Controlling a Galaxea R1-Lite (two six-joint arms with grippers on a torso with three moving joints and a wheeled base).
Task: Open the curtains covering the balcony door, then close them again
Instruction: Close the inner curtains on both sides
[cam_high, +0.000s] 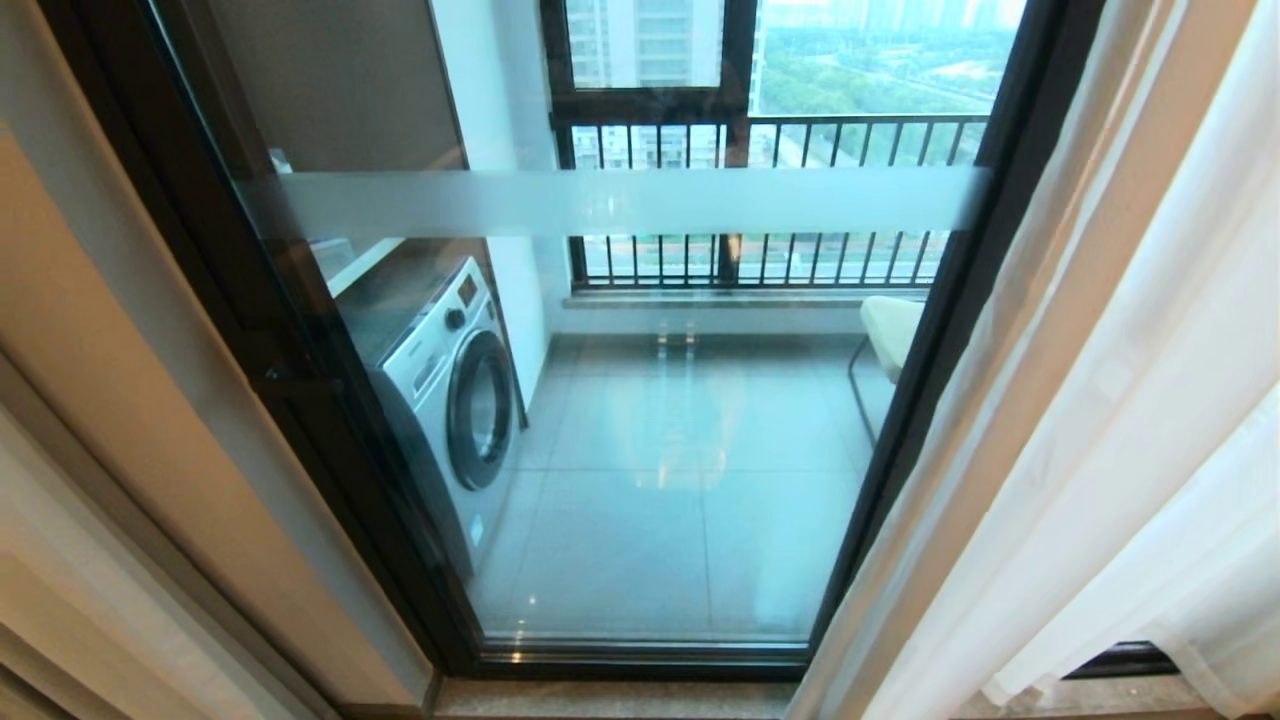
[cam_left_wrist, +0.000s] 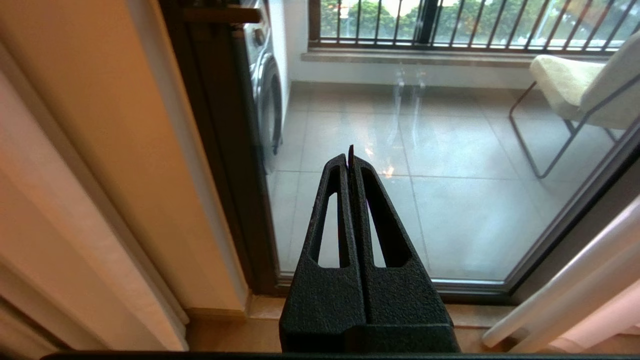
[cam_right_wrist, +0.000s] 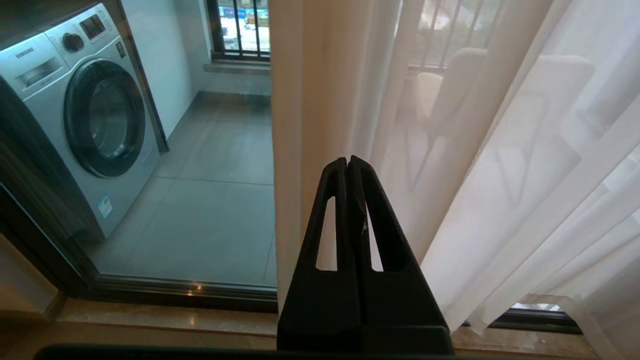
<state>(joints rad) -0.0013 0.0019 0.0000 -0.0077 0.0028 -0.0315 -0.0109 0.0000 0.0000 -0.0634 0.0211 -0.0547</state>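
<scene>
The sheer white curtains (cam_high: 1120, 420) hang bunched at the right of the balcony door (cam_high: 640, 420), whose glass pane with its frosted band (cam_high: 630, 200) stands uncovered. In the right wrist view the curtains (cam_right_wrist: 450, 150) hang in folds just ahead of my right gripper (cam_right_wrist: 348, 159), which is shut and empty. My left gripper (cam_left_wrist: 350, 156) is also shut and empty, pointing at the bare glass (cam_left_wrist: 450, 200) near the dark frame post (cam_left_wrist: 220, 150). Neither arm shows in the head view.
Behind the glass stand a washing machine (cam_high: 450, 390) on the left, a cream chair (cam_left_wrist: 575, 85) on the right and a black railing (cam_high: 760, 200). A beige wall panel (cam_high: 130, 420) flanks the door on the left. A stone sill (cam_high: 610, 700) runs along the bottom.
</scene>
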